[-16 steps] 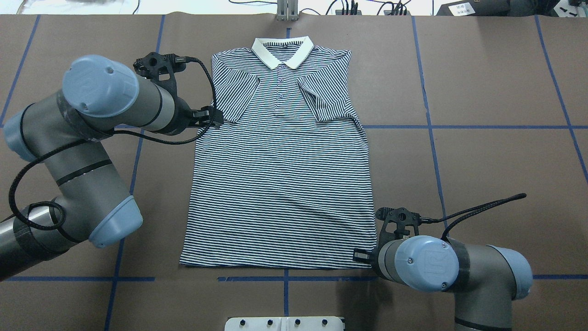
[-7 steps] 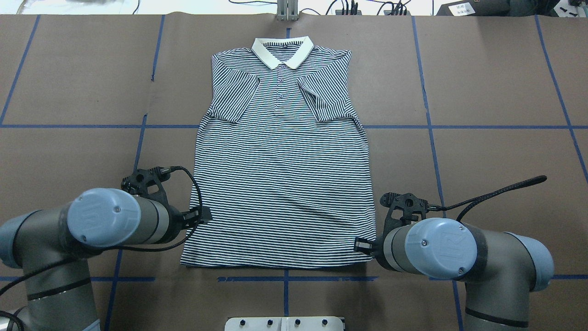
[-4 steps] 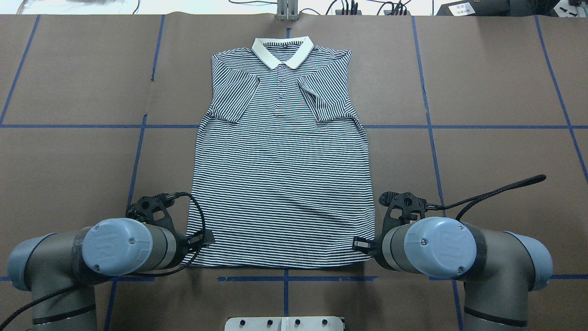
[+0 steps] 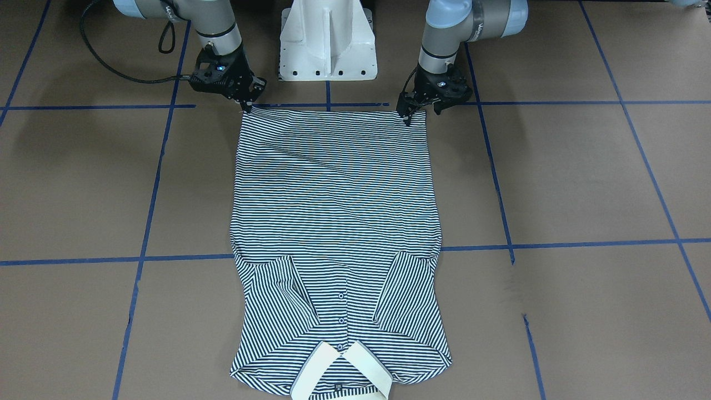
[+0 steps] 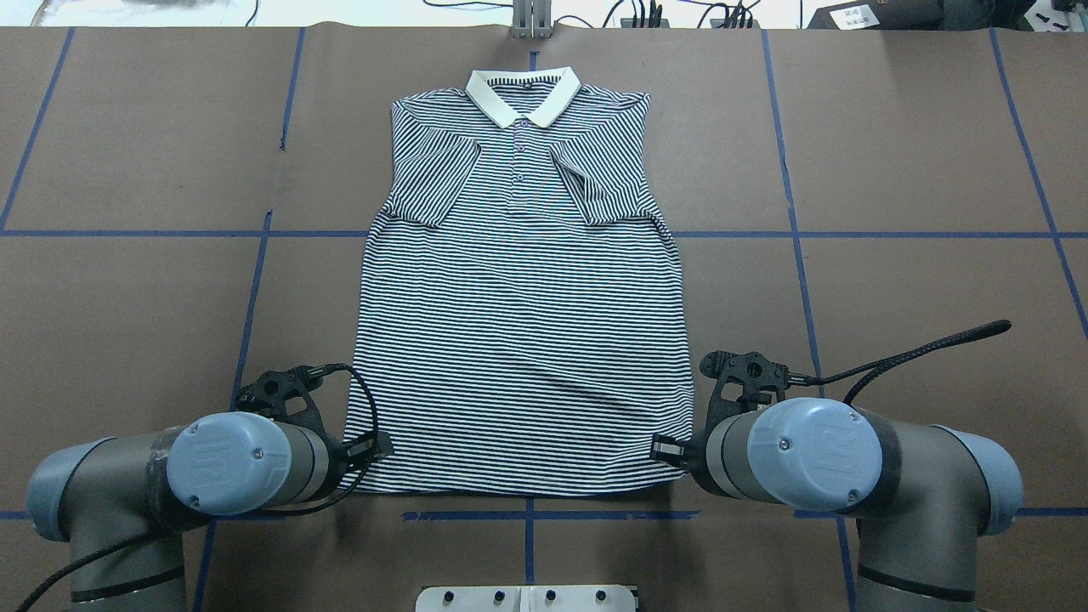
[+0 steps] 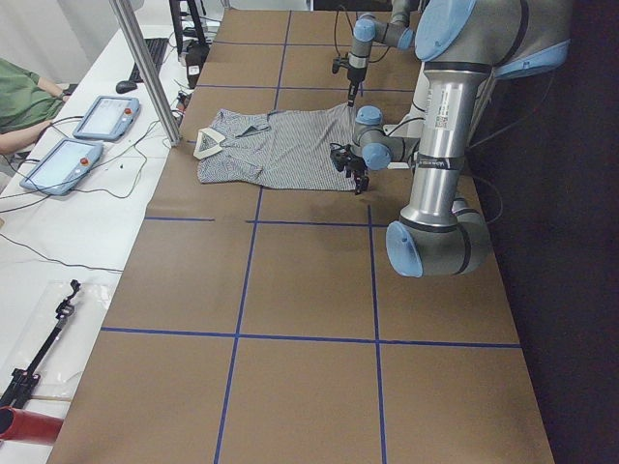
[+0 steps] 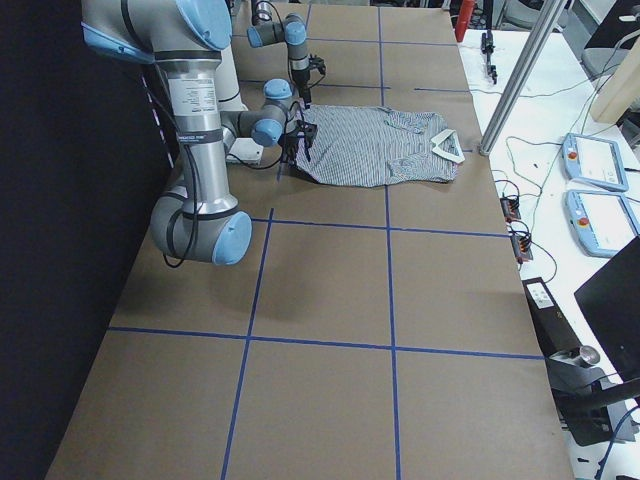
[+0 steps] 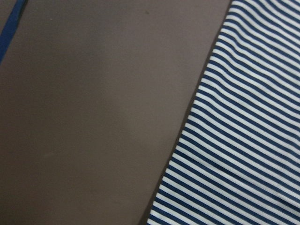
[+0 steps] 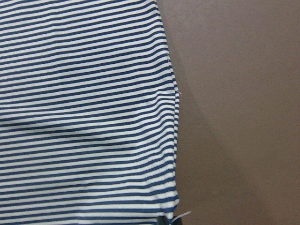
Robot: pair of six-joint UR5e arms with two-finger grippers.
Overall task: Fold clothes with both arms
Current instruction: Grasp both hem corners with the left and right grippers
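Your left claw (image 4: 409,115) has swung down to the polo shirt's (image 5: 518,340) hem corner, opposite the right claw (image 4: 246,105). The left is open and the right is closed, so pinch both layers evenly.

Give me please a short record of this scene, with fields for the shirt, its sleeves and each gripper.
shirt: striped polo shirt flat on the table, front up, collar far from the robot
sleeves: both folded inward onto the chest
left gripper: at the hem's left corner; open
right gripper: at the hem's right corner; closed
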